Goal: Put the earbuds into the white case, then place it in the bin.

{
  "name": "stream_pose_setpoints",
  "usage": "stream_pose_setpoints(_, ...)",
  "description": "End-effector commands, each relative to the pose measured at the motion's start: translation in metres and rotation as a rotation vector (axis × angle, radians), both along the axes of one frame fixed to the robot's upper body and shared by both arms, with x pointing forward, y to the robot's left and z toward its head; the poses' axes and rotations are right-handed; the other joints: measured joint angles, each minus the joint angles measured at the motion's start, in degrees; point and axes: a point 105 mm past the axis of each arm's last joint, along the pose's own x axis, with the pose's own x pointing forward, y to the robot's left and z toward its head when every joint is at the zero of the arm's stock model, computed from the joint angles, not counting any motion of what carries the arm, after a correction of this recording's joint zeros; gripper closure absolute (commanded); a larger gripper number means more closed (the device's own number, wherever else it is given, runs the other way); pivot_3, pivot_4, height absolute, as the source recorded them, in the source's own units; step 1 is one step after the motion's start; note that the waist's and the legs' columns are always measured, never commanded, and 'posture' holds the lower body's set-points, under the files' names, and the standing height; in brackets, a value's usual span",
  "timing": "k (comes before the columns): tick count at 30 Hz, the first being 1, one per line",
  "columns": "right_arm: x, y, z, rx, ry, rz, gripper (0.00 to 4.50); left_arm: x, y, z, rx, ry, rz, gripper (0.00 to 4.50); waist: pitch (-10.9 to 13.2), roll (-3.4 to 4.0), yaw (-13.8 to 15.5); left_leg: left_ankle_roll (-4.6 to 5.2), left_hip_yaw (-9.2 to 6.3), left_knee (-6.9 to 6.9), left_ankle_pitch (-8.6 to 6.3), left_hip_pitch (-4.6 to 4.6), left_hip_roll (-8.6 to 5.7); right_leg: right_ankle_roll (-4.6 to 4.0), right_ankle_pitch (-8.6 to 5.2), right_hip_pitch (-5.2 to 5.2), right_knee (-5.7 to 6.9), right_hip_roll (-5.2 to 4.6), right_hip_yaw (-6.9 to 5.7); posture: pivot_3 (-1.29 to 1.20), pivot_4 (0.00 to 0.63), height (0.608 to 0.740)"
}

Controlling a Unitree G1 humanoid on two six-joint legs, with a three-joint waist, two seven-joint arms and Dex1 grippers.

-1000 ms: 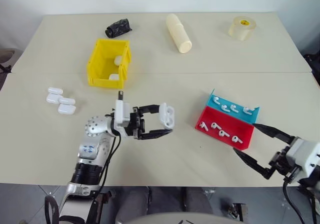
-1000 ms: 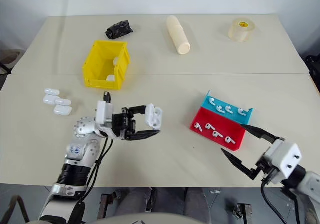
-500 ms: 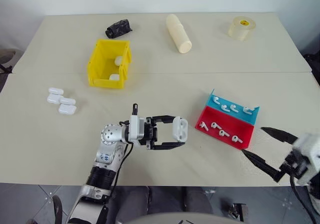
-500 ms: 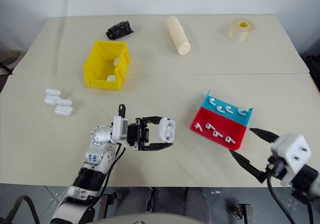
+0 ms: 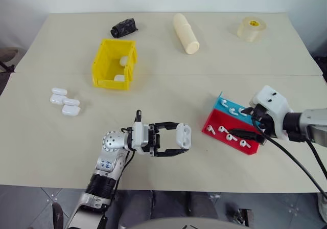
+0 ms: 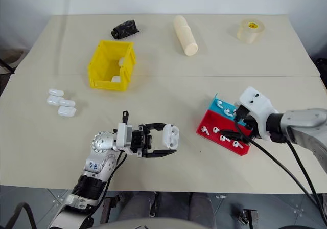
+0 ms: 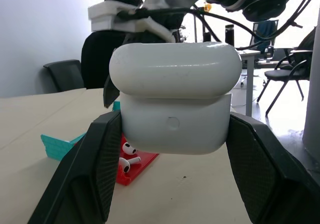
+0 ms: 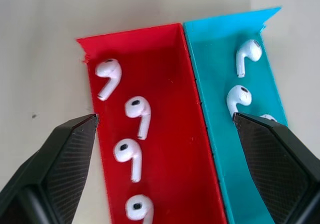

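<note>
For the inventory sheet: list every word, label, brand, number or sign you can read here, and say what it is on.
No text can be read.
Tape roll: a small yellow and red mark on top, too small to read.
White case, yellow bin, red tray, blue tray, cream cylinder: no lettering seen.

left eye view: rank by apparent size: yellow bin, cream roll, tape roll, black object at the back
1. yellow bin
2. cream roll
3. tape roll and black object: they look alike in size, so no ranking between them.
</note>
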Motion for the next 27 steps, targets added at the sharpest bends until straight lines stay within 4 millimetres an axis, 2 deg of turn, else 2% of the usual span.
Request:
stream_pose_setpoints(1, 0.015, -0.009, -0.002, -0.061, 0.005, -0.010, 0.00, -0.004, -0.001, 0.009, -0.017, -0.033, 0.014, 1.73, 0.0, 0.00, 0.0, 0.00, 0.00, -0.01, 0.00, -0.01, 0.00, 0.00, 0.00, -0.01, 0.00, 0.00, 0.01, 0.00, 0.150, 0.740)
stream_pose_setpoints(4, 0.023, -0.011, -0.003, -0.082, 0.014, 0.006, 0.00, -0.005, 0.000, 0.009, -0.016, -0.031, 0.025, 1.73, 0.0, 0.00, 0.0, 0.00, 0.02, -0.04, 0.00, -0.01, 0.00, 0.00, 0.00, -0.05, 0.00, 0.00, 0.03, 0.00, 0.150, 0.740)
stream_pose_setpoints(7, 0.026, -0.011, -0.004, -0.094, 0.025, 0.031, 0.58, -0.005, 0.000, 0.009, -0.018, -0.027, 0.037, 1.73, 0.0, 0.00, 0.0, 0.00, 0.05, -0.04, 0.00, -0.03, -0.01, 0.00, 0.00, -0.10, 0.01, 0.00, 0.06, 0.00, 0.150, 0.740)
stream_pose_setpoints(12, 0.029, -0.009, -0.006, -0.107, 0.033, 0.069, 2.31, -0.006, 0.001, 0.009, -0.021, -0.019, 0.047, 1.73, 0.0, 0.00, 0.0, 0.00, 0.06, -0.03, 0.00, -0.03, 0.00, 0.00, 0.00, -0.12, 0.02, 0.00, 0.07, 0.00, 0.150, 0.740)
stream_pose_setpoints(25, 0.031, -0.010, -0.013, -0.133, 0.058, 0.101, 2.31, -0.005, 0.002, 0.012, -0.021, -0.015, 0.056, 1.73, 0.0, 0.01, 0.0, 0.00, 0.06, -0.03, 0.00, -0.03, 0.00, 0.00, 0.00, -0.13, 0.03, 0.00, 0.08, 0.00, 0.150, 0.740)
stream_pose_setpoints(27, 0.032, -0.010, -0.013, -0.133, 0.057, 0.101, 2.69, -0.005, 0.003, 0.012, -0.019, -0.015, 0.058, 1.73, 0.0, 0.00, 0.0, 0.00, 0.07, -0.04, 0.00, -0.03, 0.00, 0.00, 0.00, -0.13, 0.03, 0.00, 0.08, 0.00, 0.150, 0.740)
